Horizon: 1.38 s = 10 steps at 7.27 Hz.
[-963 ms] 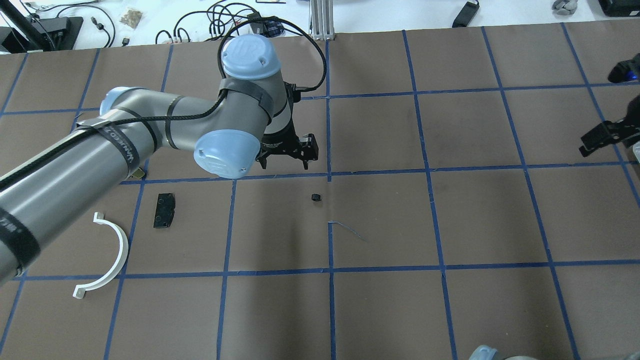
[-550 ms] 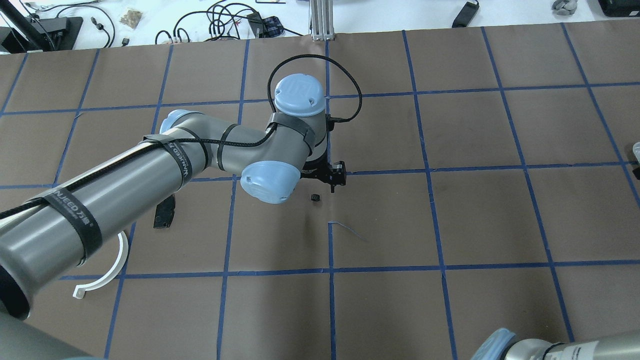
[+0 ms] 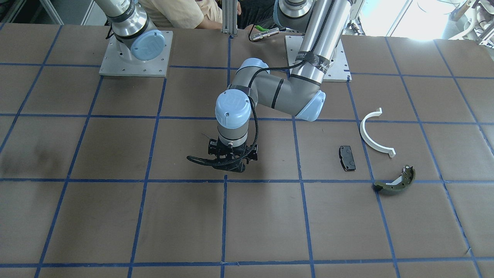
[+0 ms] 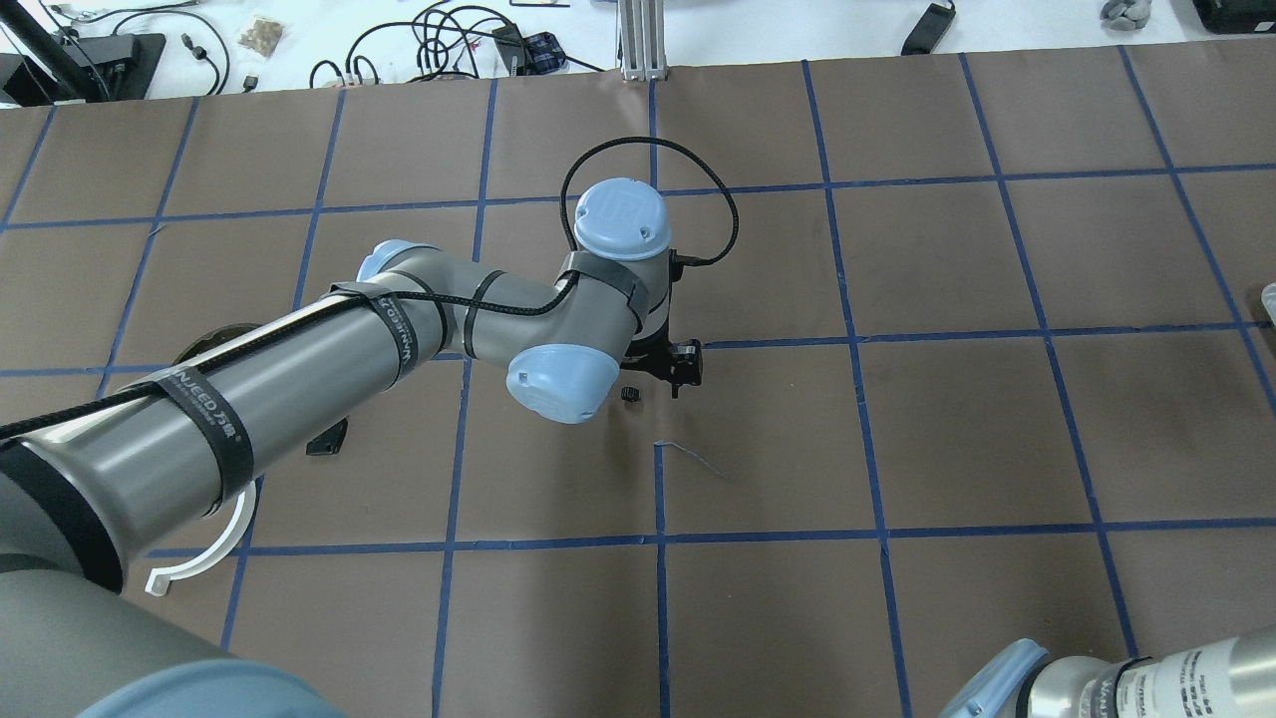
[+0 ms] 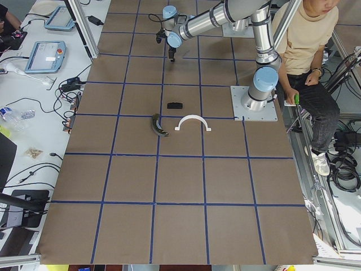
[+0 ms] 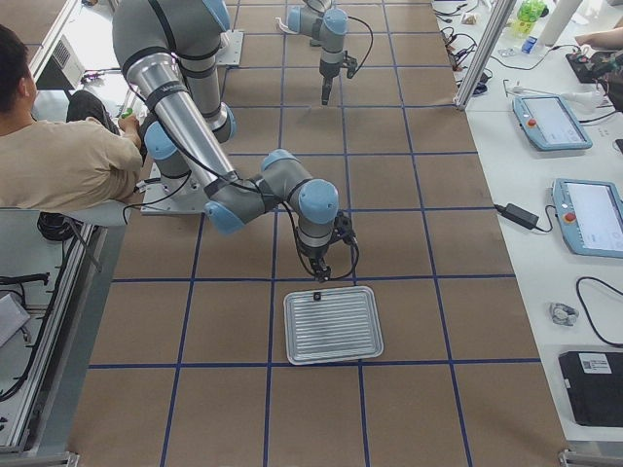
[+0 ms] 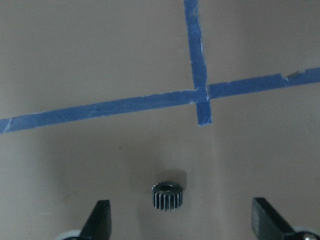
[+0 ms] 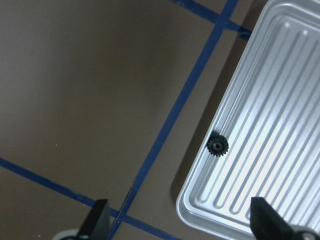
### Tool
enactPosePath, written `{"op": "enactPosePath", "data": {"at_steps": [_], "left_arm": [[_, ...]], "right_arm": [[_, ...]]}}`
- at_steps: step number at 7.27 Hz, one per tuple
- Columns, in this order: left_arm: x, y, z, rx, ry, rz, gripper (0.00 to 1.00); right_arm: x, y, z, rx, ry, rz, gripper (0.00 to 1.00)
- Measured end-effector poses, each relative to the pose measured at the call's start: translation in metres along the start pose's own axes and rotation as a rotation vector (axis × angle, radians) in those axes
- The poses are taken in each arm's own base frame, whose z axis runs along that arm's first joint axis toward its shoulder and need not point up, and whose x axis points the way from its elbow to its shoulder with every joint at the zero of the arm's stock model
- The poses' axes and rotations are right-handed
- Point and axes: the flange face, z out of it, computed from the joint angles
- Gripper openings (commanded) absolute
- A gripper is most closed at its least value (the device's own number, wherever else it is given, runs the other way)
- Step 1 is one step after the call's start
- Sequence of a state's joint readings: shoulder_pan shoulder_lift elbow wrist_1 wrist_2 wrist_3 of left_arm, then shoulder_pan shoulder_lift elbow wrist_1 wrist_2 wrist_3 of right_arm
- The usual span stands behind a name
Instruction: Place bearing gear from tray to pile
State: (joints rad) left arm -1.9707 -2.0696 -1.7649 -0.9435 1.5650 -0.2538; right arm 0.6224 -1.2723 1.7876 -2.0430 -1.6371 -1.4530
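A small black toothed gear lies on the brown table, between the open fingertips of my left gripper, untouched. In the overhead view this gear sits just beside the left gripper. A second black gear lies at the edge of the ribbed metal tray. My right gripper hangs open above the tray's corner. The pile lies apart: white half-ring, black pad, olive brake shoe.
The tray lies in front of the near right arm in the exterior right view. A person sits behind the robot bases. Cables and devices lie beyond the table's far edge. Blue tape lines grid the table.
My left arm has swung right and down, bringing its open gripper over the gear on the table. My right gripper has left the overhead view's right edge.
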Motion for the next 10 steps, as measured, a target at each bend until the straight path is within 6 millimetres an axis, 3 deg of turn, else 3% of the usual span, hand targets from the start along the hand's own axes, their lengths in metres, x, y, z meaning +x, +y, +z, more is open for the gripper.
{"op": "enactPosePath", "data": {"at_steps": [1, 3, 5, 6, 7, 9, 10], "left_arm": [[0.000, 0.001, 0.006, 0.002, 0.000, 0.001, 0.79], [-0.001, 0.005, 0.016, 0.020, 0.005, 0.004, 0.79], [-0.002, 0.008, 0.019, 0.022, 0.005, 0.003, 0.79], [-0.002, 0.008, 0.019, 0.024, 0.005, 0.003, 0.65], [-0.002, 0.008, 0.017, 0.028, 0.006, 0.003, 0.60], [-0.002, 0.008, 0.014, 0.035, 0.008, 0.002, 0.21], [-0.002, 0.008, 0.013, 0.036, 0.008, 0.001, 0.07]], "right_arm": [[0.019, 0.005, 0.004, -0.011, -0.013, -0.096, 1.00], [0.059, 0.001, 0.007, 0.033, 0.051, -0.314, 1.00], [0.083, -0.012, 0.026, 0.107, 0.157, -0.461, 1.00], [0.084, -0.013, 0.037, 0.112, 0.157, -0.544, 1.00], [0.079, -0.013, 0.049, 0.109, 0.136, -0.623, 0.99], [0.053, -0.010, 0.076, 0.121, 0.069, -0.713, 0.93], [0.043, -0.009, 0.084, 0.122, 0.063, -0.736, 0.89]]}}
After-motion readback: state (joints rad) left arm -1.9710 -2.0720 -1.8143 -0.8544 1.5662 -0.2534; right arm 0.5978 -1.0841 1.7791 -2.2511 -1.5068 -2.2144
